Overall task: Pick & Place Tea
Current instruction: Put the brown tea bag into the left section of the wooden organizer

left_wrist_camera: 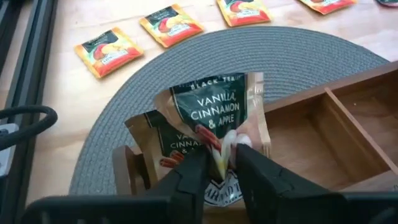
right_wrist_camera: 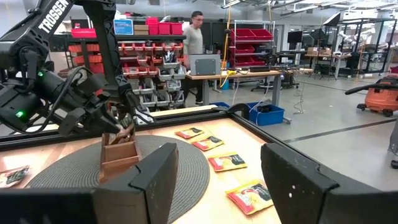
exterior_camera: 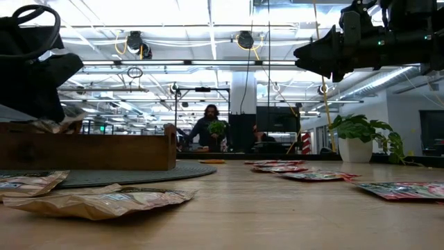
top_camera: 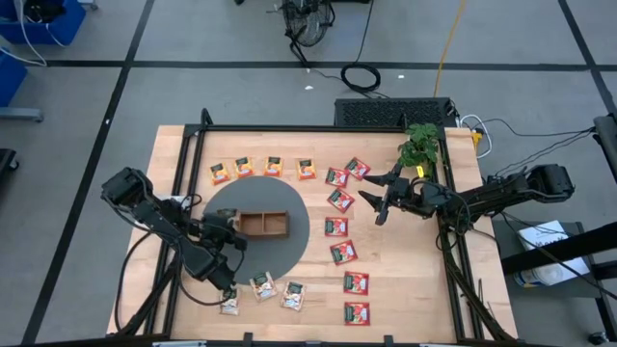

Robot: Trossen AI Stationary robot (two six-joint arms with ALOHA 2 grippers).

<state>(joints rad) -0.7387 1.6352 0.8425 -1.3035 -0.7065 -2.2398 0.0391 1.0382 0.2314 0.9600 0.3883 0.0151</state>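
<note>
Tray: a brown wooden two-compartment tray sits on a round grey woven mat near the table's left-centre.
Tray contents: a white-and-green tea packet labelled vanilla, cinnamon and apple stands upright in the end compartment nearest the left arm, with a second like packet just behind it; the other compartment shows bare wood.
Left gripper: the left gripper hangs over that end compartment, its fingers set narrowly on either side of the packet's lower edge; whether they actually pinch it cannot be told.
Right gripper: the right gripper hovers above the table to the right of the mat, jaws wide apart and holding nothing.
Orange-yellow tea: four packets lie in a row along the table's far side, just beyond the mat.
Red-and-green tea: seven packets trail from the far side to the near edge, right of the mat, flat and mostly apart.
White-and-green tea on the table: three packets lie near the front edge, just off the mat's rim.
Edges: a black frame rail runs along the table's left side, and a potted plant stands at the far right corner.
Open room: bare wood spreads to the right of the red column.
Background: a person stands at benches beyond the table.
</note>
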